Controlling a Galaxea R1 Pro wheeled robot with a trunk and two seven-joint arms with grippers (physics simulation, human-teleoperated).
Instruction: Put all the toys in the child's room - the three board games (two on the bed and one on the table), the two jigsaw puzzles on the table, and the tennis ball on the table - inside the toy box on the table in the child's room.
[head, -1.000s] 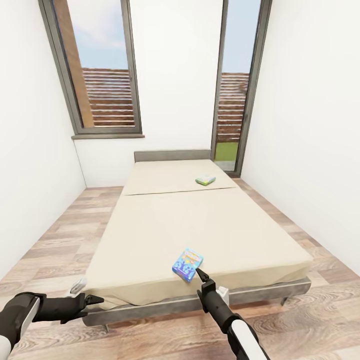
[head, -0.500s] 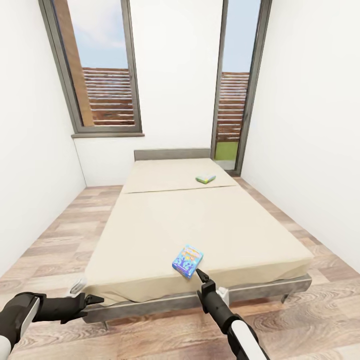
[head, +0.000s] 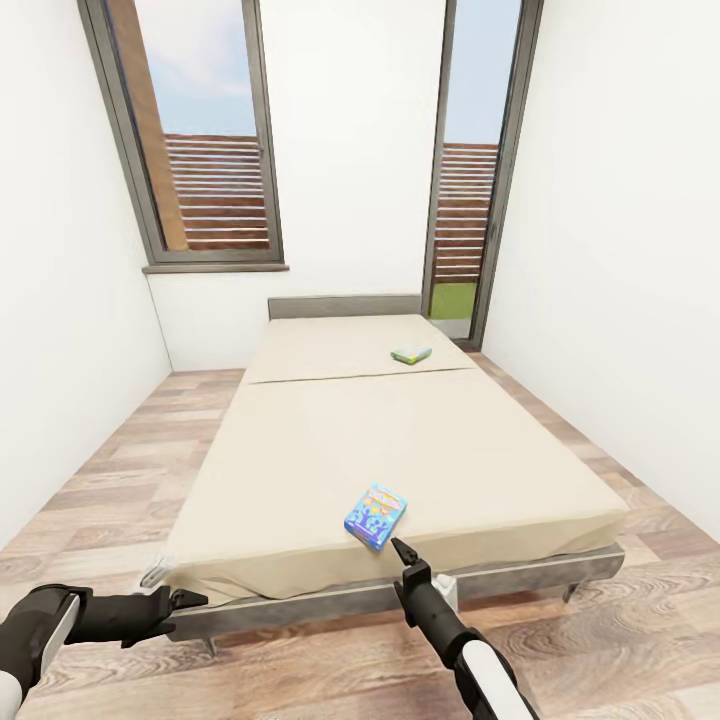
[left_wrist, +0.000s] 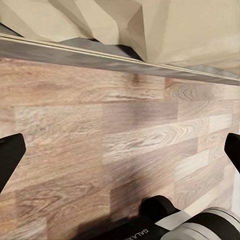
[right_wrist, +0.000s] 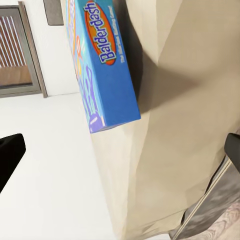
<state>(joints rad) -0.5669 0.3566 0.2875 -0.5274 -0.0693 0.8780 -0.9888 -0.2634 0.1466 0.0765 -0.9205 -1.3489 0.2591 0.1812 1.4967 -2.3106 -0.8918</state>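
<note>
A blue board game box lettered Balderdash (head: 375, 515) (right_wrist: 100, 65) lies flat near the front edge of the beige bed (head: 400, 440). A second board game (head: 411, 355), green and white, lies far back on the mattress near the headboard. My right gripper (head: 400, 549) (right_wrist: 120, 152) hovers just short of the blue box at the bed's foot, open and holding nothing. My left gripper (head: 190, 600) (left_wrist: 120, 150) is low by the bed's front left corner, open over the wood floor beside the grey frame (left_wrist: 100, 55). The table, toy box, puzzles and tennis ball are out of view.
White walls close in on both sides, with strips of plank floor (head: 110, 470) left and right of the bed. A tall window (head: 200, 140) and a glass door (head: 470, 170) stand behind the headboard.
The whole picture has shifted slightly, so the bed and blue box sit a little higher in the head view. Both grippers hold the same stance; the gap between the right gripper and the box looks slightly wider.
</note>
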